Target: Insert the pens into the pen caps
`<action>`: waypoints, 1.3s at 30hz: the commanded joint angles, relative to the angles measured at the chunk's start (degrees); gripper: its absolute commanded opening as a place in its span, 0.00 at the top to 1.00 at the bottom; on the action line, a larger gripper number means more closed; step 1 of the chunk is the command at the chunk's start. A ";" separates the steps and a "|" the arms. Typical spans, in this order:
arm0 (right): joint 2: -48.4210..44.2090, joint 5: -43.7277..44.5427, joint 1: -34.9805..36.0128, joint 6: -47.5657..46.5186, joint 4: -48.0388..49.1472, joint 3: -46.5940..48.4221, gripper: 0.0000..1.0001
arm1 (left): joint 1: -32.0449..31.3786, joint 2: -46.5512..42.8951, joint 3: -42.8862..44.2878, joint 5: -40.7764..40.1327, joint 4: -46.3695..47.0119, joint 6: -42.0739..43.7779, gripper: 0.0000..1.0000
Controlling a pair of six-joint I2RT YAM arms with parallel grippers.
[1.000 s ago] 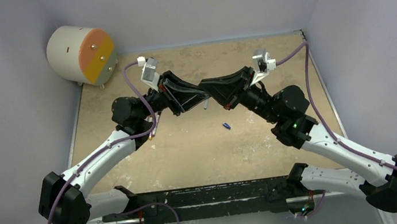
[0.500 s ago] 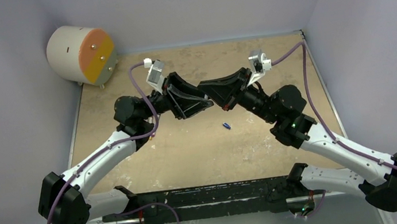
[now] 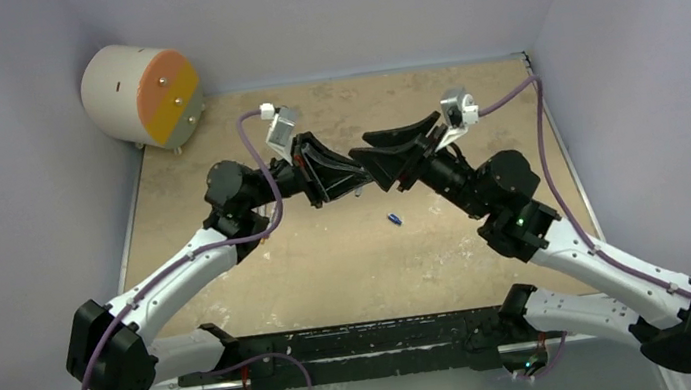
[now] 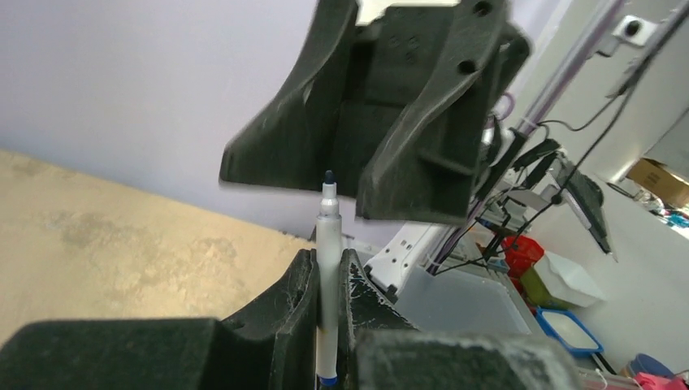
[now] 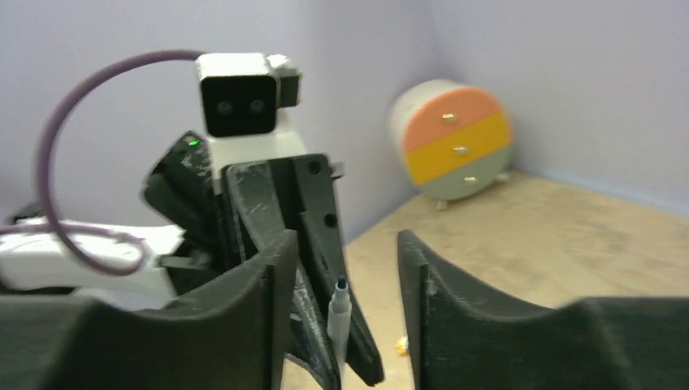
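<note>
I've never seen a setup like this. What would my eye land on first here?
Above the middle of the table, the left fingers clamp a white pen, dark tip bare, aimed at the open right fingers close opposite. A small blue cap lies on the table just nearer the bases, and a round drawer chest with orange and yellow fronts sits at the far left corner.

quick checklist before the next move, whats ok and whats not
1. pen clamped in left gripper: ok
2. pen tip bare, pointing at right gripper: ok
3. right gripper open: ok
4. cap held in right gripper: not ok, it is empty
5. blue cap lying free on the table: ok
6. other pens and caps located: cannot tell
</note>
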 commanded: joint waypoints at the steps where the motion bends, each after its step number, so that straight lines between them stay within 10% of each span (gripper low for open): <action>1: -6.66 13.80 -0.15 -4.61 -7.51 0.92 0.42 | -0.13 -1.94 2.93 -6.74 -17.64 13.91 1.00; 10: -3.71 30.89 -0.72 4.50 -35.07 -6.20 0.47 | 0.45 -5.87 5.70 -19.81 -35.34 23.51 1.00; 16: 14.06 22.73 -1.70 5.69 -33.15 -8.84 1.00 | 0.41 -6.05 5.65 -17.60 -35.13 22.73 1.00; 21: 29.56 21.67 -2.91 -1.16 -35.81 -0.84 1.00 | 0.43 -6.85 6.16 -17.13 -37.15 23.93 1.00; 24: 32.82 14.60 -6.57 -6.20 -34.25 1.00 0.61 | 0.42 -7.64 6.77 -17.31 -39.61 25.54 1.00; 26: 34.35 11.75 -8.89 -8.43 -33.91 1.95 0.52 | 0.43 -8.43 6.60 -18.36 -40.89 26.50 1.00; 39: 40.82 4.16 -12.45 -17.16 -30.89 3.16 0.49 | 0.45 -9.06 6.12 -19.41 -43.68 29.42 1.00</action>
